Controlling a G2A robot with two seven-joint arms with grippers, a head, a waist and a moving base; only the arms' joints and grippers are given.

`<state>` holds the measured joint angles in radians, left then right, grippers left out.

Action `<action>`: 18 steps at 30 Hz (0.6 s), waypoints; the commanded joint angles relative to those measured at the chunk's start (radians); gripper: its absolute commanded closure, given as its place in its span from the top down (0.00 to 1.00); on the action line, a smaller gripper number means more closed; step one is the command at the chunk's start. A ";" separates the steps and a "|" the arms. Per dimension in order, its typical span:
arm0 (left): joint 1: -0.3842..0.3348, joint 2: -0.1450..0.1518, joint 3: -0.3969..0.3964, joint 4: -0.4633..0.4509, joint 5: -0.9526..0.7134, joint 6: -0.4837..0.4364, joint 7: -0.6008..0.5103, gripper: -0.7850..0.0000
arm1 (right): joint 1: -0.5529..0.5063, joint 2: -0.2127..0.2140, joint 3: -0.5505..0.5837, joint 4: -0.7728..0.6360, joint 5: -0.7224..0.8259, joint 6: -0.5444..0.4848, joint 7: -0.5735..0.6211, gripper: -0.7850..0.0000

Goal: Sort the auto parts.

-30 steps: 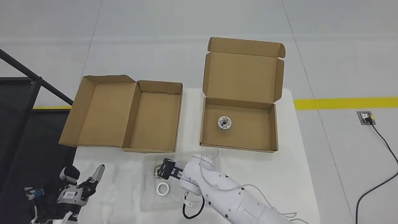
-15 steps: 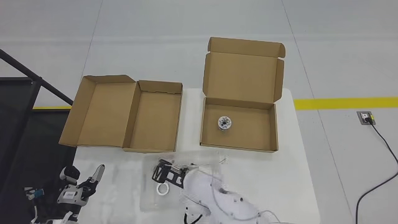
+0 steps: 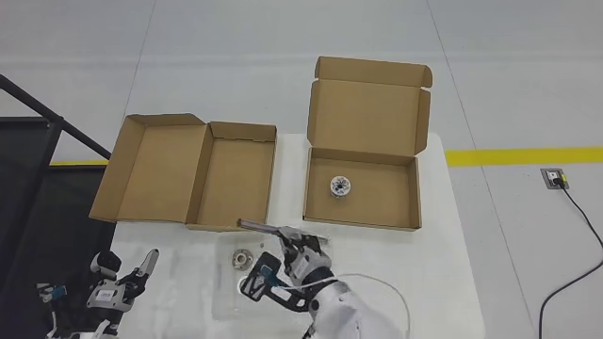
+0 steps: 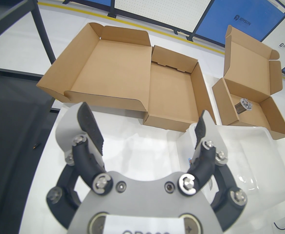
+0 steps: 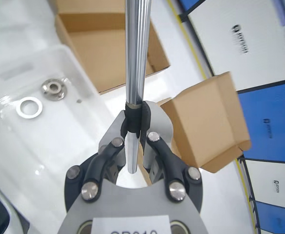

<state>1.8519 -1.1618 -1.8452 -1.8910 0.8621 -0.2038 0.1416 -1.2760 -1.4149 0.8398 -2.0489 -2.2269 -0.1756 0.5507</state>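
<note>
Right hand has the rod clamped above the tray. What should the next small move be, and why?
Probably carry the rod forward over the empty left box. The right hand is shut on it, up off the tray where a flange and washer lie, and the right box already holds a different, toothed part.

Top view: high above the clear tray [image 3: 226,299], looking down and forward, farthest off. Left wrist view: low, left of the tray, facing across it toward the two cardboard boxes [image 4: 174,93]. Right wrist view: close over the tray. All three share tray and boxes.
</note>
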 commanded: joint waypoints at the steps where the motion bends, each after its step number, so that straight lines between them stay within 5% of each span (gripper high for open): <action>1: 0.000 0.000 0.000 0.000 0.000 0.000 0.000 1.00 | -0.083 0.018 0.044 -0.022 -0.056 0.092 -0.179 0.00; 4: 0.000 0.000 0.000 0.000 0.000 0.000 0.000 1.00 | -0.161 0.033 0.087 -0.029 -0.080 0.180 -0.324 0.00; 18: 0.000 0.000 0.000 0.000 0.000 0.000 0.000 1.00 | -0.145 0.028 0.105 -0.005 -0.051 0.178 -0.280 0.00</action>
<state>1.8519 -1.1618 -1.8452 -1.8910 0.8621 -0.2038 0.1416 -1.4320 -1.3839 0.9341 -2.0660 -2.2974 0.0011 0.2433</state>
